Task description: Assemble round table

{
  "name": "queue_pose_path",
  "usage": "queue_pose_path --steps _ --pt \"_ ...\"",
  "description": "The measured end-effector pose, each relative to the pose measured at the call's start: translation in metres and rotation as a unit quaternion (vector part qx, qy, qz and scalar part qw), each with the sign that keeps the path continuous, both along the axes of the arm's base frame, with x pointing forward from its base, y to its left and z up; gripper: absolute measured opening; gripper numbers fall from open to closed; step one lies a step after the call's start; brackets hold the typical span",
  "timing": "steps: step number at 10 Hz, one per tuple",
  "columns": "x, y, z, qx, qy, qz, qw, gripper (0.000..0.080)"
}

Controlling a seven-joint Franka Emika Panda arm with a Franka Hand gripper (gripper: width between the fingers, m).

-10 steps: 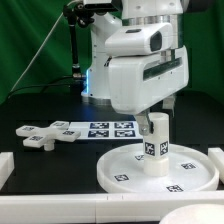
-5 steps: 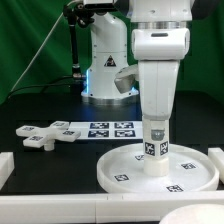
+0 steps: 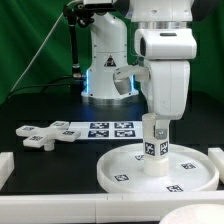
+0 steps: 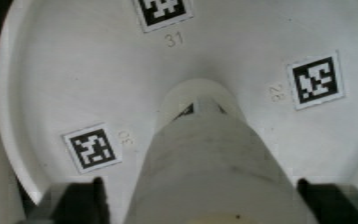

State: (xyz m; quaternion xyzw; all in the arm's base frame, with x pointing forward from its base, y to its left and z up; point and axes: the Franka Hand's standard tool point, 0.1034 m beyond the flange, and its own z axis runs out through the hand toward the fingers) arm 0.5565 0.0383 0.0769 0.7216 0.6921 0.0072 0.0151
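End effector (image 3: pixel 154 122): closing around the leg's (image 3: pixel 154 148) top.
Leg: upright at the round disc's (image 3: pixel 118 168) centre.
Foot piece (image 3: pixel 38 135): apart from the disc, on the desk (image 3: pixel 40 112).
Advice: the leg is best kept vertical and centred while screwed in.

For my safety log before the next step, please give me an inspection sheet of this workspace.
Surface: black table, no spill seen.
Job's things: cylinder leg upright at the middle of the round disc; foot piece lies apart, toward the exterior view's left.
Clutter: nothing seen.
Grippers: gripper still open around the cylinder leg, near its top.
Cables: one thin pale cable hangs at the back, with black cables below it.
Surroundings: green backdrop; marker board beyond the disc; white bars along the table's edge.
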Motion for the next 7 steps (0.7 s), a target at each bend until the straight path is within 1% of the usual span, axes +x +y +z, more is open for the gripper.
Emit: queue_pose_path --steps 5,7 --pt "-0.0001 -0.0009 -0.0002 0.001 0.000 -0.019 1.000 0.0406" --pt "-0.0005 -0.0004 -0.0005 0.004 0.000 -0.095 0.995 0.0406"
